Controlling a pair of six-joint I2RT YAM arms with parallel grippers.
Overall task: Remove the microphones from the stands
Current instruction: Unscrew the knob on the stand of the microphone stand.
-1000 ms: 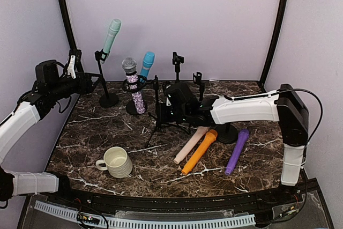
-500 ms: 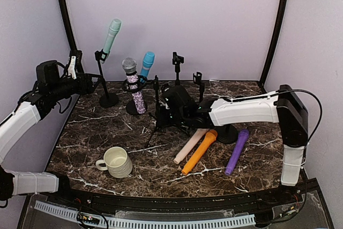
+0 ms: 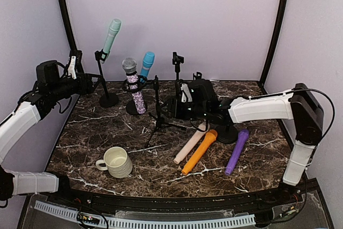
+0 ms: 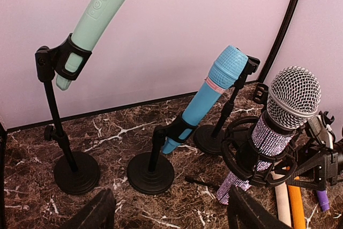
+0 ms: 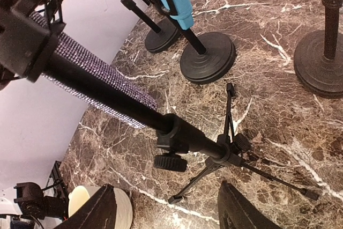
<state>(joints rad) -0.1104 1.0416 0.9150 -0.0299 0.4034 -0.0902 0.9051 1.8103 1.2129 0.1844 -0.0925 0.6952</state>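
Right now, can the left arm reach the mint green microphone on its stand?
Probably yes: the left gripper is open and nothing stands between it and the mint green microphone; the blue microphone stands clear.

Cream mug (image 3: 117, 161), marble tabletop (image 3: 86, 132)

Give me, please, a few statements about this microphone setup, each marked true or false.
1. The mint microphone sits clipped in a stand. True.
2. The mug lies on its side. False: it stands upright, mouth up.
3. The cream microphone, orange microphone and purple microphone lie loose on the table. True.
4. The left gripper is shut on the blue microphone. False: it is open, short of it, holding nothing.
5. The glitter microphone lies flat on the table. False: it sits in the tripod stand.
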